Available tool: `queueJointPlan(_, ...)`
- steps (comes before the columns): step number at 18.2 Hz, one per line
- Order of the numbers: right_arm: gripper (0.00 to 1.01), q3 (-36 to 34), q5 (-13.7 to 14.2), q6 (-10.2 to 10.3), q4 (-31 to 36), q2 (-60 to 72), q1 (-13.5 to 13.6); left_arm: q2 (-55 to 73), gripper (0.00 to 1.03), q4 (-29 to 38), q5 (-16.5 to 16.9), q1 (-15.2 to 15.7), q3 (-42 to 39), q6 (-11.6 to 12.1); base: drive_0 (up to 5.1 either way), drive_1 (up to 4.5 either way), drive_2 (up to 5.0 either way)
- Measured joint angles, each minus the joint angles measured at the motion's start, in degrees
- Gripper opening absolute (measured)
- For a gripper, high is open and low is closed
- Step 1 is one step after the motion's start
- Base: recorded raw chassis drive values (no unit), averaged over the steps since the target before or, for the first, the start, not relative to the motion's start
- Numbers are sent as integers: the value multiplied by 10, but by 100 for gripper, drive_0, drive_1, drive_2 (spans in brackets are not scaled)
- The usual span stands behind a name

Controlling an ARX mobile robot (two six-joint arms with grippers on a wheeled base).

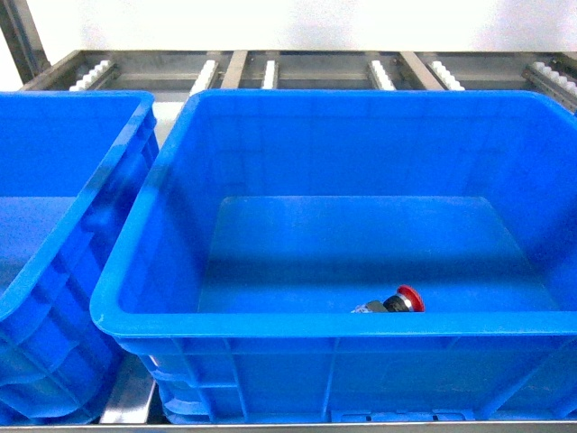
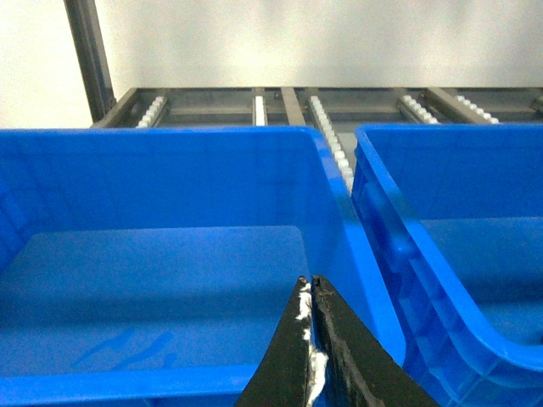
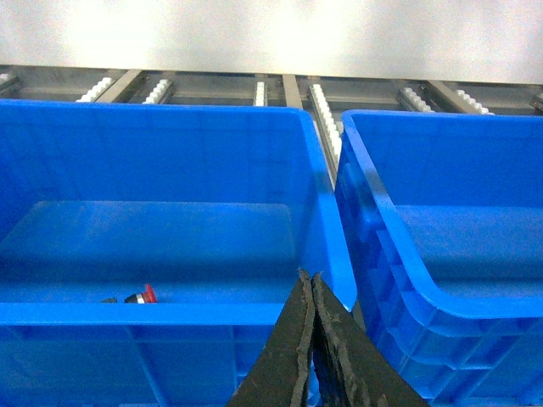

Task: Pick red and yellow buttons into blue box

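so far, the red button (image 1: 406, 300) lies on its side on the floor of the blue box (image 1: 343, 323), low and right of centre in the head view, while no yellow button shows in any view, so that half looks undone. the left gripper (image 2: 310, 298) and right gripper (image 3: 310, 290), bottom centre of their wrist views, are both clenched and empty.

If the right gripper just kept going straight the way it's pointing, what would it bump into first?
Probably the near wall or rim of the blue box holding the red button; the shut right gripper points at its near right corner. Depth is unclear.
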Motion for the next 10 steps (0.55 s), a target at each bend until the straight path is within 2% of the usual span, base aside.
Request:
queueJointPlan(4, 2, 0, 0, 0, 0, 0, 0, 0, 2, 1, 1, 0, 0, 0, 0, 0, 0)
queueJointPlan(5, 16, 0, 0, 0, 0, 0, 0, 0, 2, 1, 1, 0, 0, 0, 0, 0, 0)
queueJointPlan(8, 84, 0, 0, 0, 0, 0, 0, 0, 65, 1, 0, 0, 0, 0, 0, 0, 0)
queueJointPlan(9, 99, 0, 0, 0, 0, 0, 0, 0, 89, 1, 1, 0, 0, 0, 0, 0, 0)
queueJointPlan(10, 98, 0, 0, 0, 0, 0, 0, 0, 98, 1, 1, 0, 0, 1, 0, 0, 0)
